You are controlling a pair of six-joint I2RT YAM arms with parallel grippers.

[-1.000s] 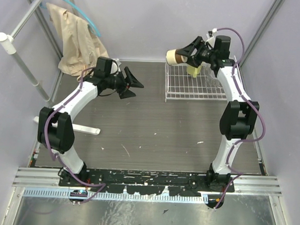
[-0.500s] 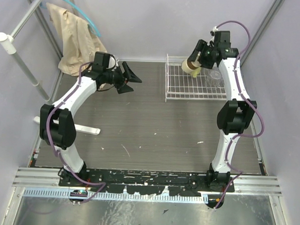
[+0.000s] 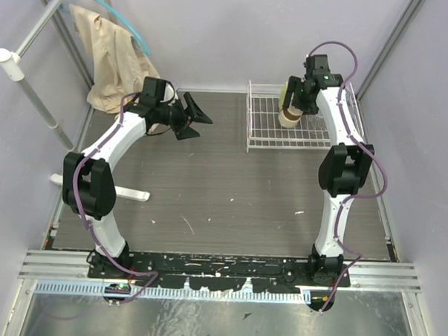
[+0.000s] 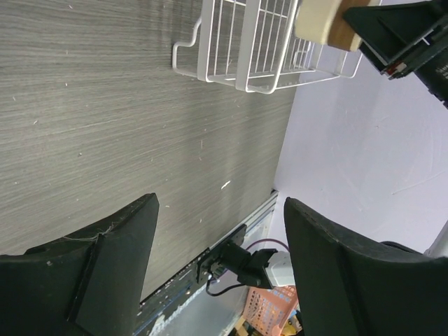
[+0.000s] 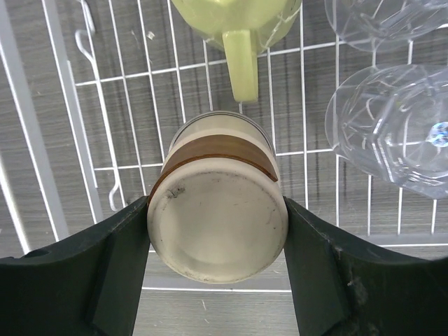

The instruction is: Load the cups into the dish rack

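1. Left gripper (image 3: 203, 126): jaws spread wide with nothing between them. It hovers above the table (image 3: 223, 183) a little left of the middle, toward the far side, tips pointing right toward the dish rack. A tan cloth (image 3: 113, 63) hangs behind it at the far-left corner.
2. On my left wrist view I see both black fingers (image 4: 105, 273) well apart, bare grey wood-grain table between them, and the rack off at the far end.
3. Dish rack (image 3: 264, 132): white wire, sits on the table at the far right, well apart from the left gripper.
4. Right gripper (image 5: 217, 206): clamped on the brown-banded cup (image 5: 217, 234), 1 finger on each side of its wall. The arm reaches over the rack from the right.
5. That cup is cream with a brown band. Its base faces my wrist camera and its mouth points down into the rack. It is over the left-middle part of the rack floor; I cannot tell if it touches the wires.
6. Yellow mug (image 5: 234, 17): in the rack just beyond the held cup, handle pointing toward it, with a small gap between them.
7. 2 clear tumblers (image 5: 392, 133) (image 5: 381, 21): in the rack to the right of the cup and mug, side by side, apart from the held cup.
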